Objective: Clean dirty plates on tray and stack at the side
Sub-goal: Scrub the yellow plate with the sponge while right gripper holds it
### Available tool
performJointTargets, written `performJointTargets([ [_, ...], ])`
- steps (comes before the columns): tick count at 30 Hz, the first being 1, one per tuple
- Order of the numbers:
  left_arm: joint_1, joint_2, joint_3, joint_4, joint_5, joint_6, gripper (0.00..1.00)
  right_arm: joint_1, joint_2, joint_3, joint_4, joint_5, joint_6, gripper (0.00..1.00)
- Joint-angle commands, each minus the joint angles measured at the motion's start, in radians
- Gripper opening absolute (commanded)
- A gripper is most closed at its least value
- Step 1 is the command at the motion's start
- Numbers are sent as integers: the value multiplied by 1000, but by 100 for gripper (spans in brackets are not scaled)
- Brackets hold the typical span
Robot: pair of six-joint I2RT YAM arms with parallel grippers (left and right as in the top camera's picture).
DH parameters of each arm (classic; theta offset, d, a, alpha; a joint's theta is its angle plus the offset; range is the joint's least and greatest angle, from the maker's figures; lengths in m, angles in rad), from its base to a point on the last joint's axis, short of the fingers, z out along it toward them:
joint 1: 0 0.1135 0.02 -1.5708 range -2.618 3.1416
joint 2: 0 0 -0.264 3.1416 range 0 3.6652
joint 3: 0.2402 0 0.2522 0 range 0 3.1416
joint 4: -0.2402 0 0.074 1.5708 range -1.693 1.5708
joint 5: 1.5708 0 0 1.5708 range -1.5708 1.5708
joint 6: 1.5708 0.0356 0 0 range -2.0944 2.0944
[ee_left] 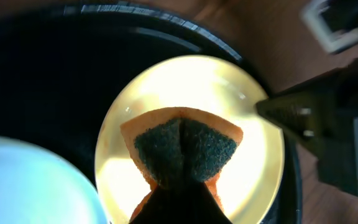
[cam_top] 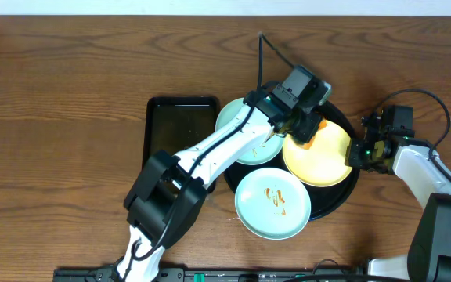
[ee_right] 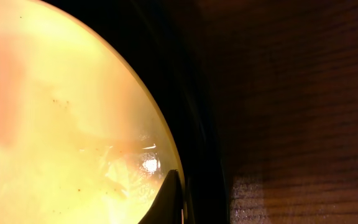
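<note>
The round black tray [cam_top: 340, 197] holds three plates. The yellow plate [cam_top: 323, 160] lies at its right. One mint plate [cam_top: 272, 205] with orange-brown sauce lies at the front. The other mint plate [cam_top: 233, 117] lies at the back left, partly under my left arm. My left gripper [cam_top: 300, 129] is shut on an orange sponge [ee_left: 185, 146] with a dark scouring face, held above the yellow plate [ee_left: 253, 168]. My right gripper [cam_top: 358, 153] grips the yellow plate's right rim [ee_right: 61, 124]; only one of its fingers [ee_right: 171, 202] shows, lying over the rim.
A smaller rectangular black tray [cam_top: 182, 125] lies left of the round tray. Bare wood-grain tabletop [cam_top: 69, 117] spreads to the left and also shows right of the tray rim [ee_right: 303, 93]. The back left mint plate's edge shows in the left wrist view [ee_left: 23, 180].
</note>
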Motion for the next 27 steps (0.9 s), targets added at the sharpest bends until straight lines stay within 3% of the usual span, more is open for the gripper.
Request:
performJointTargets([
  [1, -4, 29, -32, -4, -24, -39, 7, 13, 5, 7, 0, 17, -2, 1],
  [17, -124, 119, -82, 0, -26, -6, 7, 13, 5, 7, 0, 17, -2, 1],
  [23, -106, 147, -82, 137, -272, 76, 8, 13, 5, 7, -2, 16, -2, 1],
  [27, -64, 149, -82, 277, -304, 90, 7, 13, 5, 7, -5, 16, -2, 1],
])
